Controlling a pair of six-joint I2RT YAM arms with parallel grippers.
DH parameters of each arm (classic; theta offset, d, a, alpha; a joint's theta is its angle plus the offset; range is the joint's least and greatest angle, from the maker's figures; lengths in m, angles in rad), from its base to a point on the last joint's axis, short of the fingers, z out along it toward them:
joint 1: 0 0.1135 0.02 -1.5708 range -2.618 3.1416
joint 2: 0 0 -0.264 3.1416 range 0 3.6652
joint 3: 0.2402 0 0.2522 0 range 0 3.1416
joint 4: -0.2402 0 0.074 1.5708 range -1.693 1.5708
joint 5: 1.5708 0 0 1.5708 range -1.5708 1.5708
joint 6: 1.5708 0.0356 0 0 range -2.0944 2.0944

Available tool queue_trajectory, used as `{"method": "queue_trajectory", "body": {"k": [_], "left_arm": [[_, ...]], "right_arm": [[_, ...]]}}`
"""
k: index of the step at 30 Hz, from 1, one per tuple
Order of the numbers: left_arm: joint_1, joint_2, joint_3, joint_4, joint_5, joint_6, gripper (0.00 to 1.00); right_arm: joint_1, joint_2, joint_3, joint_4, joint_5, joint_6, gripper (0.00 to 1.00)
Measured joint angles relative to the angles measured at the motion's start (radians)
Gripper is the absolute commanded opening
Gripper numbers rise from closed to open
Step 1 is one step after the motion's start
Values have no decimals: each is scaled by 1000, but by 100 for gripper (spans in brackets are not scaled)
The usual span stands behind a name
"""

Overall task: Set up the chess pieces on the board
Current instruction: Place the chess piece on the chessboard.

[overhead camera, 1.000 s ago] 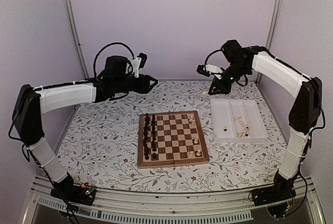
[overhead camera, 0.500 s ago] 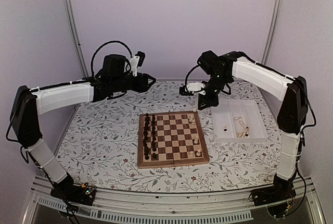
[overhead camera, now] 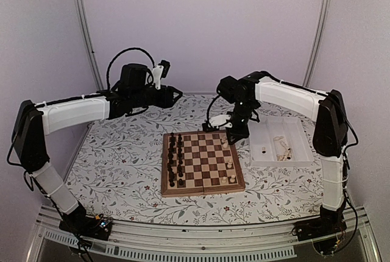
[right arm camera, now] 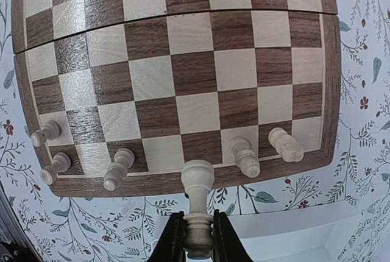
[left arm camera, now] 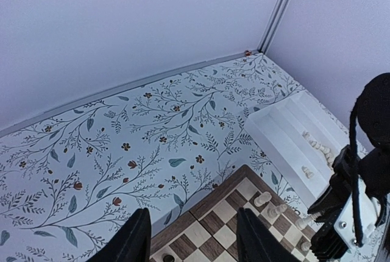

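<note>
Five pale chess pieces (right arm camera: 244,156) are standing along the board (right arm camera: 190,67) at its lower edge in the right wrist view. The right gripper (right arm camera: 197,237) is pinching another pale piece (right arm camera: 197,180) by its head, its long axis pointing up the frame toward the vacant squares just above its base. The left gripper (left arm camera: 195,240), half spread and holding nothing, is hovering over the surface (left arm camera: 122,152), well apart from that edge.

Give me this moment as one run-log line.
right gripper: shut on pale piece, over board rim beside tray | left gripper: open, empty, off board | placed pale pieces: five along that rim
</note>
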Motion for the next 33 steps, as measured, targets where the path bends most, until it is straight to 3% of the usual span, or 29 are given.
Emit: {"method": "queue_trajectory", "body": {"k": [33], "left_arm": [[0,0,0,-5,20,-1,51]], "right_arm": [[31,68,0,-73,36,-22,4]]}}
